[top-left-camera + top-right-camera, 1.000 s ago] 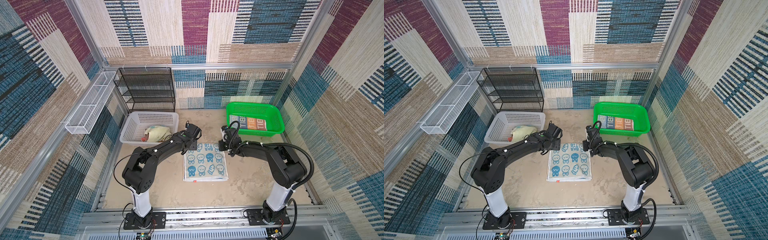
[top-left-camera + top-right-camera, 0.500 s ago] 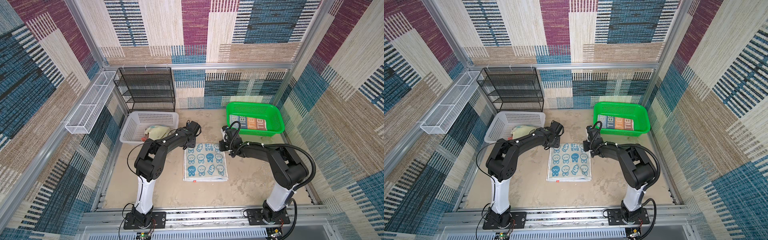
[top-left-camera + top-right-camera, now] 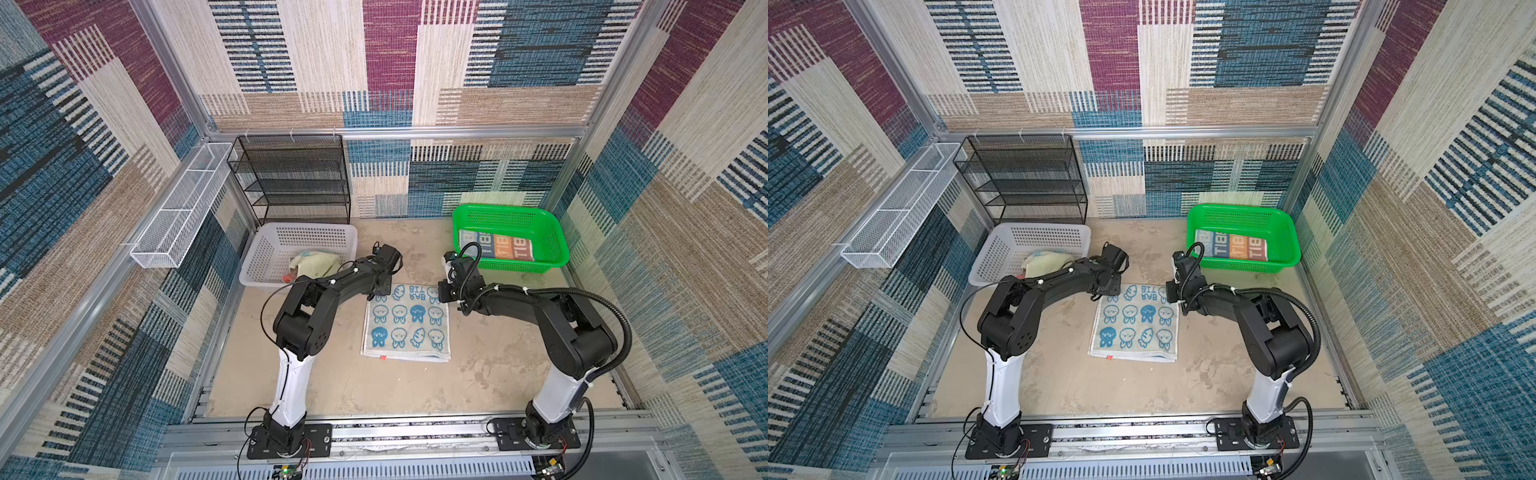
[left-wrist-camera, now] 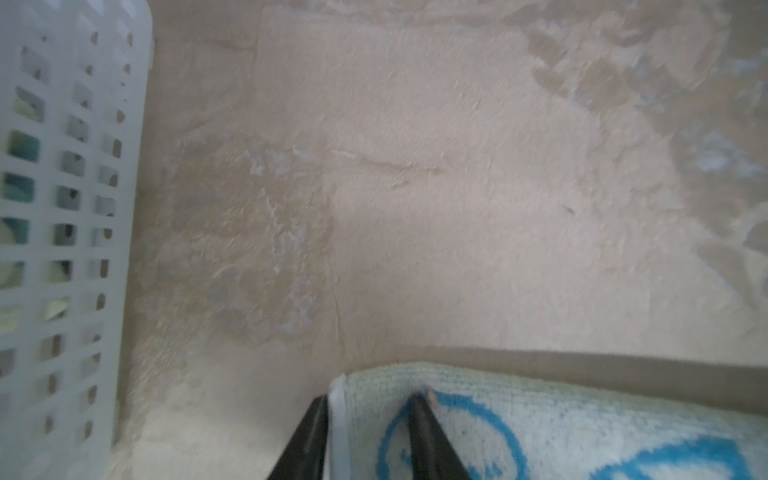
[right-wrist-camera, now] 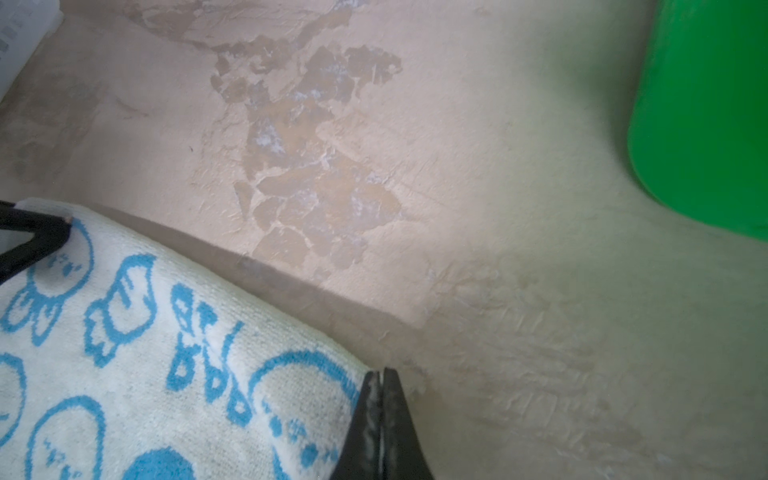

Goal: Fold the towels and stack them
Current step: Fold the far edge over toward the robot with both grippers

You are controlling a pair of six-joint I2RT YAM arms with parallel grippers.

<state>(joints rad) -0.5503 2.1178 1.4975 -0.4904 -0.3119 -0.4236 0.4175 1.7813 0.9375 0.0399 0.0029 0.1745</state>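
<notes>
Rabbit towel [image 3: 407,328] lay on the table [image 3: 332,386] between the arms in both top views, but the arms hid the fingertips there, so only the wrist cams helped. Right gripper [image 5: 380,374] had its jaws squeezed together on one far corner of it. Left gripper [image 4: 370,401] had its jaws a little apart with the other far corner between them, couldn't tell if it actually pinched. Further back, a striped towel [image 3: 496,248] sat folded in the green basket [image 3: 559,249], and a cream cloth [image 3: 313,264] lay in the white basket [image 3: 266,253]
</notes>
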